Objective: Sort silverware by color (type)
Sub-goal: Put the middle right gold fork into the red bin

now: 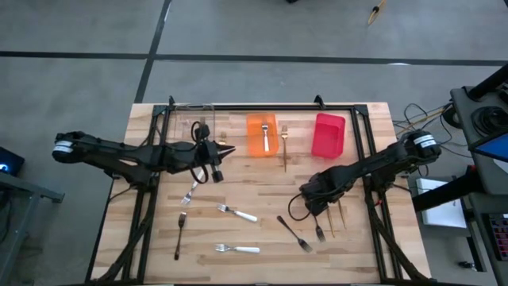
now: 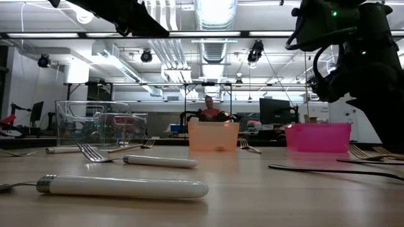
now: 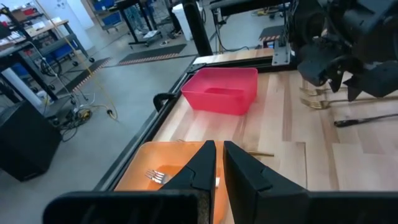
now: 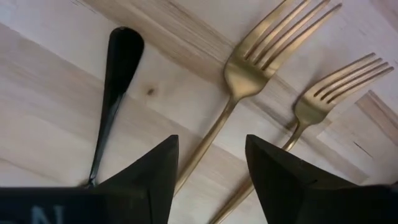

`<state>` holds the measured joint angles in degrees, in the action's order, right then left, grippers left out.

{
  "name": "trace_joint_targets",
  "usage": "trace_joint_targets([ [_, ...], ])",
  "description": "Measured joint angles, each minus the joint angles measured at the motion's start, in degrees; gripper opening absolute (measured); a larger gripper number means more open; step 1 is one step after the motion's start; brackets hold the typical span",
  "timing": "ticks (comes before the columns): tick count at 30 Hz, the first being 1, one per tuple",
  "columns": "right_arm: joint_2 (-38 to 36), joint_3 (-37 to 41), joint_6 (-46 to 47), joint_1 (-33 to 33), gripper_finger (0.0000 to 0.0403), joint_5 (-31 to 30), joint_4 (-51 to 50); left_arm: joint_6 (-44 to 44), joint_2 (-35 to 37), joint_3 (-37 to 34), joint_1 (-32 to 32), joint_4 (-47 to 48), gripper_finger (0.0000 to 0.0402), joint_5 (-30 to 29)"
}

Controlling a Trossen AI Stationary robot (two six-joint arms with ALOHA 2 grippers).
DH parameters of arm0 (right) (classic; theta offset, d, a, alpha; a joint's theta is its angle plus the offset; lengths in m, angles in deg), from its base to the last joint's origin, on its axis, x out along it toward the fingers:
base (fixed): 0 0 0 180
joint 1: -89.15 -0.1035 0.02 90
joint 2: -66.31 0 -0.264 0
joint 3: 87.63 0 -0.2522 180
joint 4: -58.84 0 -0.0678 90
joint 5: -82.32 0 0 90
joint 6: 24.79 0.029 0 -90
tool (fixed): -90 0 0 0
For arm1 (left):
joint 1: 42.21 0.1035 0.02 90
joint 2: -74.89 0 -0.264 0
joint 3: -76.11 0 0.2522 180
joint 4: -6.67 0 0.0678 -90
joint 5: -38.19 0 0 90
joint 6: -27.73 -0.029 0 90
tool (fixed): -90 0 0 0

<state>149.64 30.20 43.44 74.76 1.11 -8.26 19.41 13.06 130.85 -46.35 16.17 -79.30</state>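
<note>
Left gripper [image 1: 225, 148] centre-left of high view, beside orange bin [image 1: 261, 133]; fingers nearly together, nothing held. White-handled fork [image 1: 262, 133] lies in orange bin. Loose forks scattered lower centre: dark fork [image 1: 179, 235], white-handled forks [image 1: 237, 213], dark fork [image 1: 294, 233]. Right gripper [image 4: 208, 163] lower right over table, fingers spread, empty, straddling gold fork [image 4: 249, 68]; second gold fork [image 4: 323, 94] just beside.

Three bins stand in a row along the desk's [image 1: 238, 179] far edge. One fork lies in the middle bin [image 1: 261, 133] and another just beside it on the desk. My left tool [image 1: 225, 149] hangs between the first two bins. My right tool [image 1: 324, 208] hovers over two forks [image 4: 249, 74] near the right edge. The other forks lie scattered toward the near edge.
</note>
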Motion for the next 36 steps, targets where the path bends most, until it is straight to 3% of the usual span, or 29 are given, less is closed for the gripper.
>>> trace_joint_targets([
  [15,1.12,4.9,-1.01,0.0,0.0151,-1.11,6.61,-0.15,-0.39,0.24,0.0,-0.1,0.0013,0.0],
  [29,1.01,5.52,-0.31,-0.04,0.0055,-2.31,9.33,-0.17,-0.43,0.24,0.0,-0.04,0.0013,-0.02],
  [36,1.03,5.56,2.56,-0.63,0.0043,-2.79,10.07,-0.17,-0.43,0.22,0.0,-0.03,0.0013,-0.06],
])
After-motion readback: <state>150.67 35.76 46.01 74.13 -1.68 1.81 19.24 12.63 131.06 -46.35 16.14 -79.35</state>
